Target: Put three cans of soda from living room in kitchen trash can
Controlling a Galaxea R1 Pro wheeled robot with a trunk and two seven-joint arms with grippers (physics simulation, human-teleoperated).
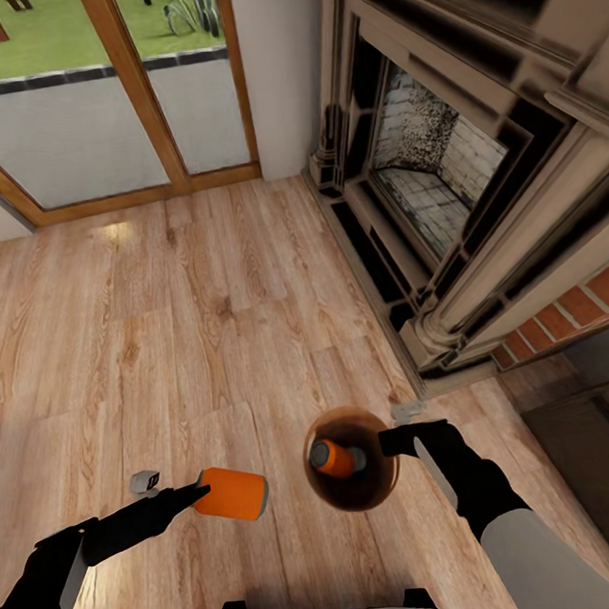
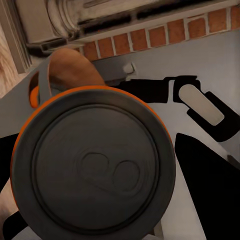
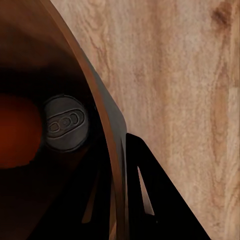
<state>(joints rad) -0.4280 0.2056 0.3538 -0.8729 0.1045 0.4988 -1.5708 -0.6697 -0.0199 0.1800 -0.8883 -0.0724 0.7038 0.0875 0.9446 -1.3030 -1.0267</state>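
The left jaws point(image 1: 192, 496) pinch an orange soda can point(image 1: 231, 493) lying sideways, just left of the brown trash can point(image 1: 352, 492). The right jaws point(image 1: 393, 441) clamp that bin's rim, holding it above the wood floor point(image 1: 206, 329). A second can point(image 1: 332, 458) lies inside the bin — grey top showing. The brick fireplace point(image 1: 440, 168) stands beyond the bin, glass doors point(image 1: 99, 101) further left.

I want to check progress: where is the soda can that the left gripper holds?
In the head view, the can lies sideways in the left gripper, above the wood floor, just left of the bin.
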